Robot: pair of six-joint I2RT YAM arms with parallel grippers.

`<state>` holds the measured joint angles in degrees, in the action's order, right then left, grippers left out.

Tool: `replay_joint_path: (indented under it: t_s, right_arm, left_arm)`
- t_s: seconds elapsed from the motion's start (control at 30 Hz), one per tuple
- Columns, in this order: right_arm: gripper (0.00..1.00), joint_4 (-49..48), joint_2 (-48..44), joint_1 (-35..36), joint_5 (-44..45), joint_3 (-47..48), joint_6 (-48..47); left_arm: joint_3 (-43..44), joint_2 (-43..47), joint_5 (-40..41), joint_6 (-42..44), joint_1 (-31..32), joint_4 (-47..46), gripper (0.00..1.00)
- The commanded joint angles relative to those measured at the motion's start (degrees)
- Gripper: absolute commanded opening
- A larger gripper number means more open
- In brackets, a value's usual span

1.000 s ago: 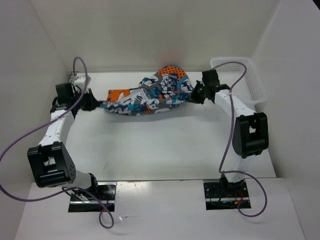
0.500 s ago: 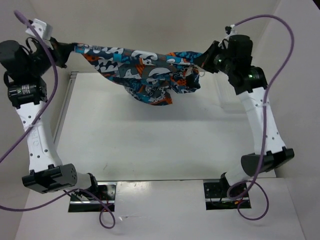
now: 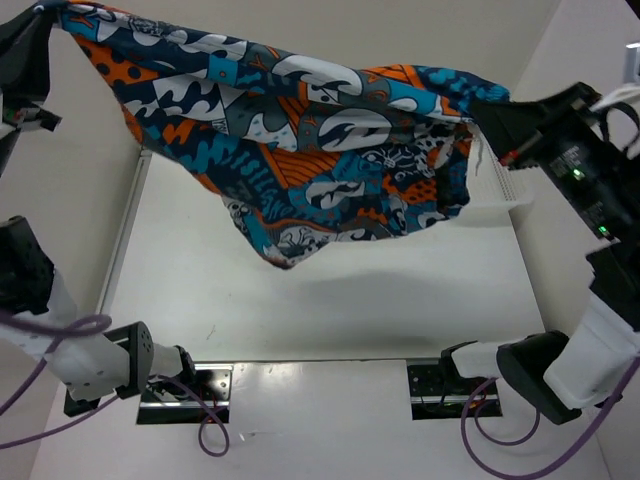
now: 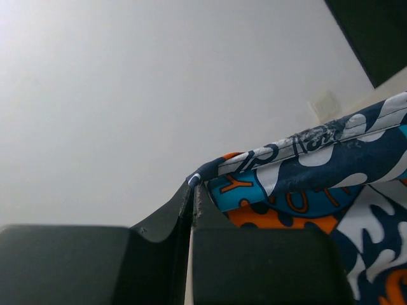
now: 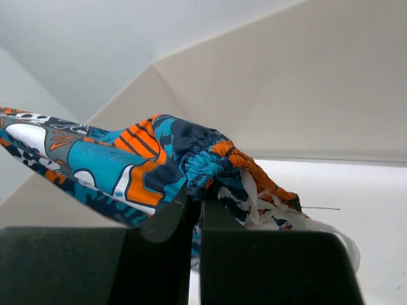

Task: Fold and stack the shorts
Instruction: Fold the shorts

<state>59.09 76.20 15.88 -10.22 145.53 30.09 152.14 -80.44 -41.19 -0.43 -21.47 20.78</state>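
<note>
The patchwork shorts (image 3: 300, 140) hang high above the table, stretched between both arms. Their print is blue, teal, orange, white and black. My left gripper (image 3: 55, 15) at the top left is shut on one corner of the shorts (image 4: 299, 159), the hem pinched at the fingertips (image 4: 194, 184). My right gripper (image 3: 490, 105) at the upper right is shut on the gathered waistband (image 5: 210, 162), with white drawstring and lining trailing beside it. The loose middle of the cloth sags towards the table in a point (image 3: 285, 260).
A white mesh basket (image 3: 505, 180) stands at the table's back right, mostly hidden behind the cloth and the right arm. White walls close in the table (image 3: 330, 310) on the left, back and right. Purple cables loop near both arm bases.
Both arms have lifted much higher and moved apart. The shorts rose from a bunch near the table into a wide spread sheet close to the camera.
</note>
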Motion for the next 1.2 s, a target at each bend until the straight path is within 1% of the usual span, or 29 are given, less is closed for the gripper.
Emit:
replay_joint_path:
  t_s: [0.0, 0.03, 0.07, 0.17, 0.2, 0.23, 0.27, 0.3, 0.33, 0.37, 0.4, 0.43, 0.5, 0.53, 0.63, 0.67, 0.7, 0.77, 0.8, 0.83, 0.87, 0.9, 0.93, 1.0, 1.03, 1.07, 1.1, 1.13, 1.17]
  right_arm:
    - [0.0, 12.7, 1.7, -0.6, 3.0, 7.1, -0.9]
    - [0.0, 13.9, 2.4, -0.6, 3.0, 8.8, -0.3]
    - [0.0, 14.8, 2.5, -0.6, 3.7, 8.8, -0.3]
    - [0.0, 13.5, 0.1, -0.6, 4.4, 0.5, 0.2]
    - [0.0, 8.8, -1.6, -0.6, 5.0, -8.9, 0.8]
    - [0.0, 5.4, -5.7, -0.6, 5.0, -15.0, 1.8]
    - [0.0, 1.9, -7.7, -0.6, 5.0, -21.0, 2.5]
    - [0.0, -1.4, -9.5, -0.6, 5.0, -31.8, 3.2]
    - [0.0, -6.4, -10.5, -0.6, 4.5, -36.1, 3.7]
    - [0.0, -8.0, -11.0, -1.3, 3.5, -42.6, 4.4]
    - [0.0, -9.7, -11.0, -1.9, 2.8, -45.9, 4.4]
    - [0.0, -13.4, -11.0, -1.9, 2.2, -48.8, 4.4]
    - [0.0, -17.0, -9.9, -1.9, 2.2, -55.7, 5.8]
    - [0.0, -20.5, -9.9, -1.9, 2.2, -57.6, 6.3]
    - [0.0, -25.5, -5.7, -2.4, 3.9, -63.3, 6.9]
    - [0.0, -26.6, -4.4, -2.4, 3.9, -65.3, 6.9]
    - [0.0, -28.1, -1.4, -2.4, 3.9, -66.4, 6.9]
    - [0.0, -31.7, 2.1, -2.4, 3.9, -68.3, 6.9]
    - [0.0, -33.2, 5.9, -2.4, 3.9, -68.8, 7.4]
    - [0.0, -34.1, 8.1, -2.4, 3.9, -68.8, 7.4]
    - [0.0, -35.5, 10.2, -2.4, 4.5, -68.2, 7.4]
    - [0.0, -36.1, 12.4, -2.4, 4.5, -67.1, 7.4]
    - [0.0, -36.2, 16.7, -2.4, 4.5, -65.7, 7.4]
    - [0.0, -36.2, 20.9, -3.0, 4.5, -61.1, 7.4]
    - [0.0, -36.2, 25.4, -3.5, 4.0, -56.9, 6.9]
    - [0.0, -36.2, 27.4, -3.5, 4.0, -54.8, 6.9]
    - [0.0, -35.4, 29.5, -3.5, 1.2, -52.5, 6.9]
    - [0.0, -34.4, 34.1, -4.1, 0.4, -47.2, 6.9]
    - [0.0, -32.5, 36.1, -4.1, -0.1, -44.7, 6.9]
  left_arm:
    - [7.7, -6.3, 5.1, 0.4, -1.3, 2.8, 0.0]
    - [11.7, -7.3, 4.2, 0.4, -1.3, 3.5, 0.0]
    - [12.8, -8.2, 3.1, 0.4, -1.3, 3.5, 0.0]
    - [13.4, -11.0, 1.6, 0.4, -1.3, 7.2, 0.0]
    - [13.4, -12.4, 1.0, 0.4, -1.3, 10.4, 0.0]
    - [12.7, -13.1, 1.0, 0.4, -1.3, 11.7, 0.0]
    - [12.7, -13.7, 0.5, 0.4, -1.3, 13.2, 0.0]
    - [10.6, -14.3, 0.5, 0.4, -1.3, 15.2, 0.0]
    - [9.2, -15.1, 0.5, 0.4, -1.3, 17.3, 0.0]
    - [8.3, -16.4, -0.4, 0.4, -1.3, 20.0, 0.0]
    - [8.3, -17.2, -0.4, 0.4, -1.3, 20.0, 0.0]
    - [7.7, -18.0, 0.3, 0.4, -0.2, 22.4, 0.0]
    - [7.7, -20.9, 3.6, 0.4, 2.4, 24.9, 0.0]
    - [7.7, -21.9, 4.7, 0.4, 3.4, 25.5, 0.0]
    - [4.0, -26.1, 7.0, 0.4, 6.6, 25.5, 0.0]
    - [0.6, -27.5, 8.2, 0.4, 7.4, 25.5, 0.0]
    - [-2.0, -27.5, 9.8, 0.4, 8.3, 25.5, 0.0]
    - [-11.4, -25.7, 11.6, 0.4, 9.3, 20.3, 0.0]
    - [-18.0, -24.1, 11.6, 0.4, 9.3, 10.9, 0.0]
    - [-31.3, -22.3, 11.0, 0.4, 9.3, 5.8, 0.0]
    - [-35.7, -21.3, 11.0, 0.4, 9.3, 1.9, 0.0]
    - [-37.7, -21.2, 10.5, 0.4, 9.3, -0.1, 0.0]
    - [-37.7, -22.6, 10.5, 0.4, 9.3, 0.4, 0.0]
    - [-37.7, -25.4, 9.0, 0.4, 9.3, 0.7, 0.0]
    - [-37.7, -26.0, 9.0, 0.4, 9.3, 0.1, 0.0]
    - [-37.7, -26.0, 9.0, 0.4, 9.3, -0.5, 0.0]
    - [-36.8, -26.7, 9.0, 0.4, 9.3, -0.5, 0.0]
    - [-36.2, -27.7, 9.7, 0.4, 9.3, 0.7, 0.0]
    - [-36.2, -27.7, 9.7, 0.4, 8.6, 0.7, 0.0]
